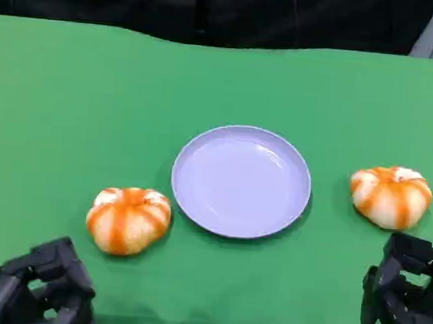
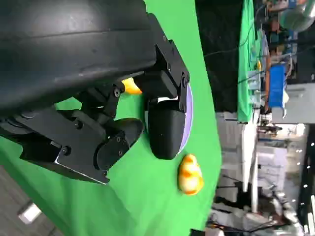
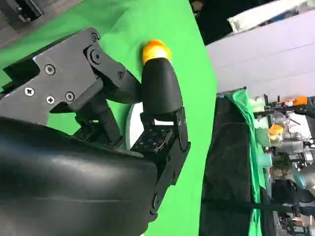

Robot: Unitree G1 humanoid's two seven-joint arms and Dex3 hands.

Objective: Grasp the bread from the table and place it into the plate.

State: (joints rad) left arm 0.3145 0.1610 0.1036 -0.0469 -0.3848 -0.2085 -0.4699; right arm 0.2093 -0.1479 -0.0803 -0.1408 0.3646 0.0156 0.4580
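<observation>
A lavender plate point(image 1: 241, 180) lies bare in the middle of the green table. One orange-striped bread point(image 1: 128, 219) sits just left of it, a second bread point(image 1: 391, 195) to its right. My left hand point(image 1: 37, 290) hovers at the near edge, below and left of the left bread, holding nothing. My right hand point(image 1: 408, 301) hangs just in front of the right bread, also holding nothing. In the left wrist view the hand point(image 2: 123, 123) has its fingers nearly closed; the near bread point(image 2: 131, 86) peeks out behind them, the plate point(image 2: 188, 105) and far bread point(image 2: 189, 174) beyond. A bread point(image 3: 156, 50) peeks past a fingertip in the right wrist view.
The green cloth point(image 1: 71, 105) covers the whole table up to a black backdrop point(image 1: 213, 12) at the far edge. Other green tables and lab clutter point(image 2: 270, 73) stand off to the side.
</observation>
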